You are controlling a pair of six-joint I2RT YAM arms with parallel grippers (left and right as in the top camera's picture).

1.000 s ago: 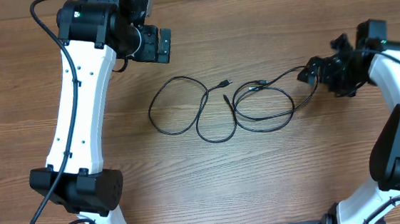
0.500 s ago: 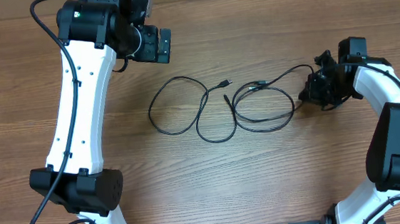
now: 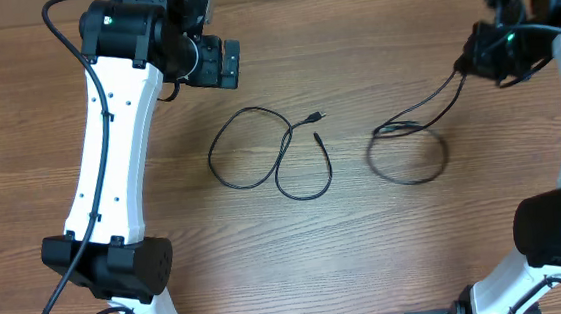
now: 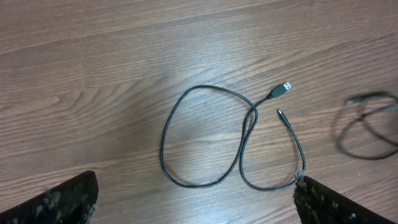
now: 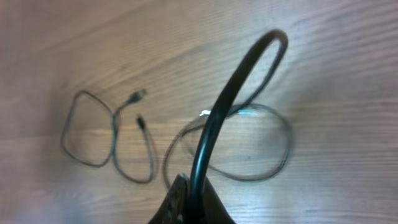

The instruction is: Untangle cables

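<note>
Two thin black cables lie apart on the wooden table. The left cable (image 3: 287, 139) forms a double loop with its silver-tipped plug (image 4: 283, 88) at the upper right; its crossing (image 4: 253, 116) shows in the left wrist view. My left gripper (image 3: 218, 64) hovers open above and behind it, fingertips (image 4: 62, 199) spread wide. My right gripper (image 3: 473, 57) is shut on a bend in the right cable (image 3: 425, 119), raised at the far right. That cable (image 5: 214, 118) rises from my pinched jaws, and its blurred loop hangs down to the table.
The left arm's white link (image 3: 110, 160) stretches along the table's left side. The right arm's base (image 3: 557, 230) stands at the lower right. The left cable (image 5: 114, 127) lies left of the hanging loop in the right wrist view.
My right gripper has shut on a bend in the right cable and carried it up and back to the right. The loop has been pulled away from the left cable. The left arm has not moved.
</note>
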